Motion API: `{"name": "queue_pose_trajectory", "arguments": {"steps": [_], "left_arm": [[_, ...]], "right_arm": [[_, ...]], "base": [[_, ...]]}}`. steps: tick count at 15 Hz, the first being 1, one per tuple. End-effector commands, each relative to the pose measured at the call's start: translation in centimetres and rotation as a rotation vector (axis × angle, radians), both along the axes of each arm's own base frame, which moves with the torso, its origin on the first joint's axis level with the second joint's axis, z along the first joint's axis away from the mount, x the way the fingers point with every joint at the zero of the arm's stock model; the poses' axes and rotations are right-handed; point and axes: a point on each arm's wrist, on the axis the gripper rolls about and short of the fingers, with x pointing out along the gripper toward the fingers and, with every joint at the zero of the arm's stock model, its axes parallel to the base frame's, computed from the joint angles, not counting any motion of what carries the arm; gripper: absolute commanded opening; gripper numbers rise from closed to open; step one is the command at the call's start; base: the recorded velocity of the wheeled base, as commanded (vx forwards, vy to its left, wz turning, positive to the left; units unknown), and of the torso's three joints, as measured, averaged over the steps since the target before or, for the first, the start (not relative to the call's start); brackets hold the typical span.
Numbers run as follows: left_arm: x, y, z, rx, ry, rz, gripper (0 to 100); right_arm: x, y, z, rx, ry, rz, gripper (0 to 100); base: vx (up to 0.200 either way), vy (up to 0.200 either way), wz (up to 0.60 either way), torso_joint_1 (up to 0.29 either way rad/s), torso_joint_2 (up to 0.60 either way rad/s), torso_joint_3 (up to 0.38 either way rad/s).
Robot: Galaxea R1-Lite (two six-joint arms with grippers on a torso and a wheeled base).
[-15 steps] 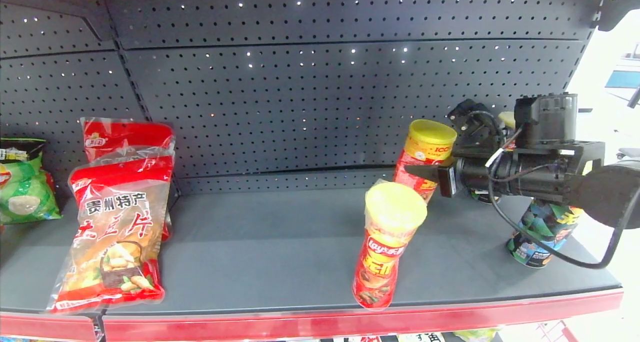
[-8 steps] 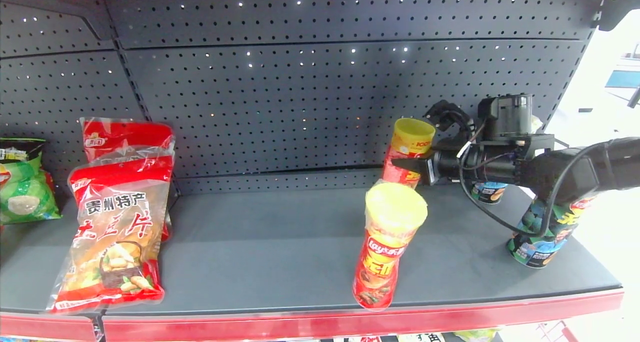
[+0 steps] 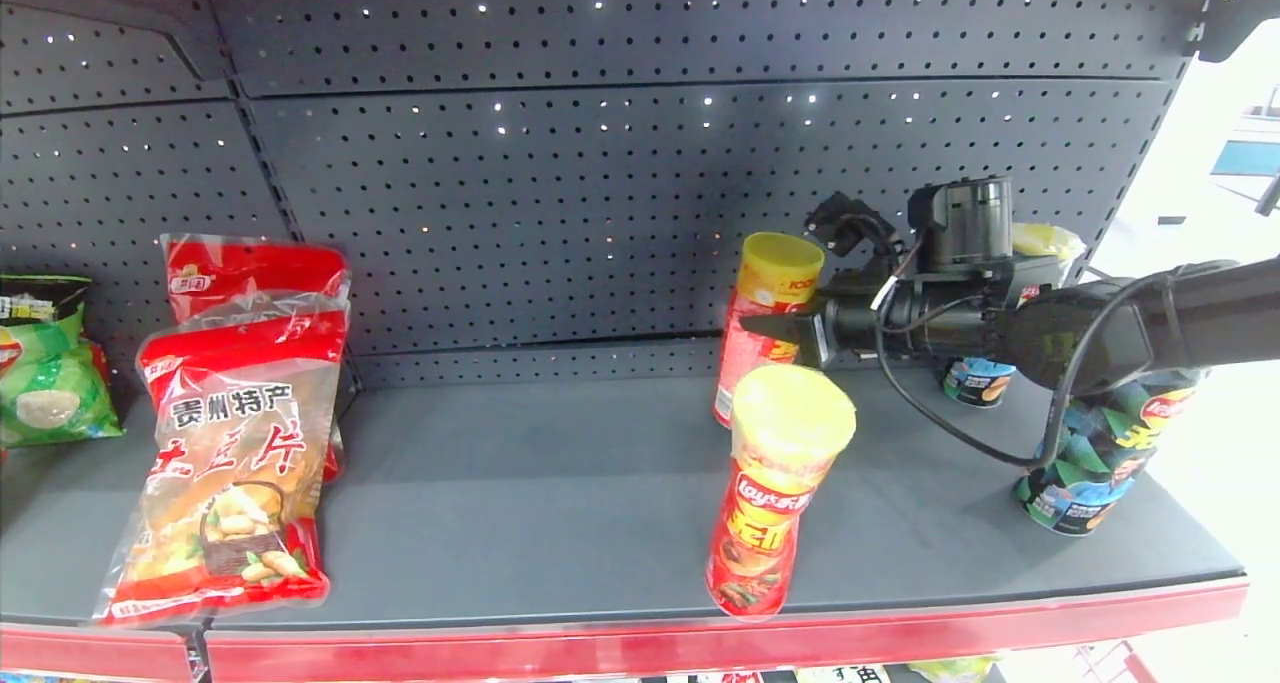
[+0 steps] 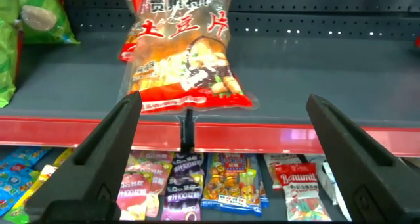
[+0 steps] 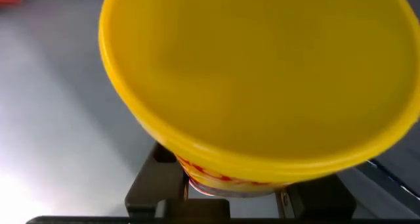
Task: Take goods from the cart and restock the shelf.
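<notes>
A red chip can with a yellow lid [image 3: 766, 315] is tilted at the back of the dark shelf [image 3: 560, 493], and my right gripper [image 3: 785, 331] is shut on its upper body. The right wrist view looks down on its yellow lid [image 5: 262, 79], with the right gripper [image 5: 231, 188] clamped on the can beneath it. A second red can with a yellow lid [image 3: 779, 489] stands in front, near the shelf's red edge. My left gripper [image 4: 223, 165] hangs open in front of the shelf's red lip [image 4: 216, 133], below a red bag of potato slices [image 4: 185, 50].
Two red snack bags [image 3: 232, 443] lean at the left, beside a green bag [image 3: 45, 373]. Dark cans [image 3: 1085, 463] stand at the right end, one more [image 3: 972, 379] behind. Packets fill the lower shelf [image 4: 223, 184]. Bare shelf floor lies between the bags and the cans.
My right arm has carried the red can leftward and deeper toward the shelf's back panel, lowering it behind the front can. The other goods have stayed put.
</notes>
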Motion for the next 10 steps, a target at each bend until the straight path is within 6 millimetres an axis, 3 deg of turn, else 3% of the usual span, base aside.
{"name": "queue_pose_trajectory", "arguments": {"steps": [1, 10], "left_arm": [[0.0, 0.0, 0.0, 0.0, -0.001, 0.002, 100], [0.0, 0.0, 0.0, 0.0, -0.001, 0.002, 100]], "right_arm": [[-0.29, 0.41, 0.06, 0.006, 0.014, 0.038, 0], [-0.73, 0.89, -0.34, -0.001, 0.057, 0.089, 0]], "base": [[0.0, 0.0, 0.0, 0.0, 0.0, 0.0], [0.0, 0.0, 0.0, 0.0, 0.0, 0.0]]}}
